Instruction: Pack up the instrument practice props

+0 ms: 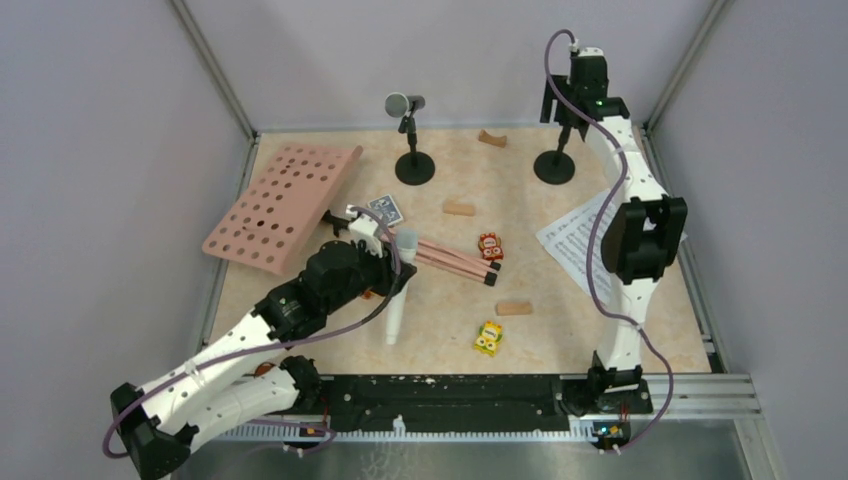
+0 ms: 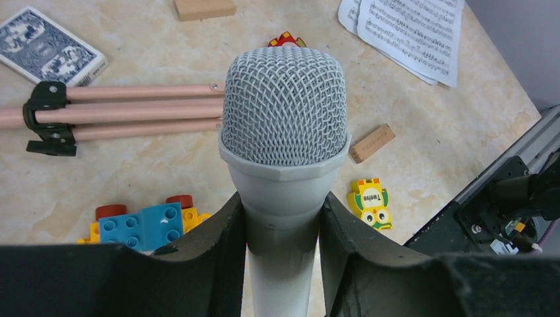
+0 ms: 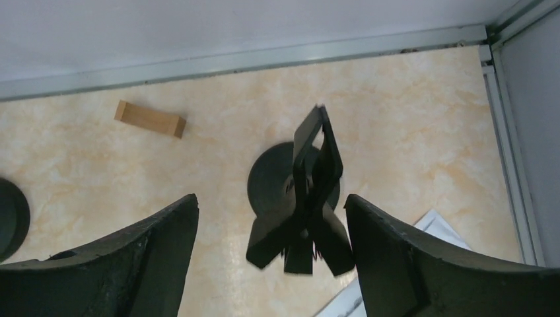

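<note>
White segmented arms (image 1: 222, 352) with black joints — purple cables (image 1: 548, 75) alongside.

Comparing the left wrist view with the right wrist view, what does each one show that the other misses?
Left wrist only: the white microphone clamped in the left end effector, the pink tripod legs, the blue card box and a yellow toy.
Right wrist only: the open right end effector above an empty black mic holder, and a wooden block near the back wall.
Both: the marbled table and the sheet-music pages, of which the right wrist catches only a corner.
</note>
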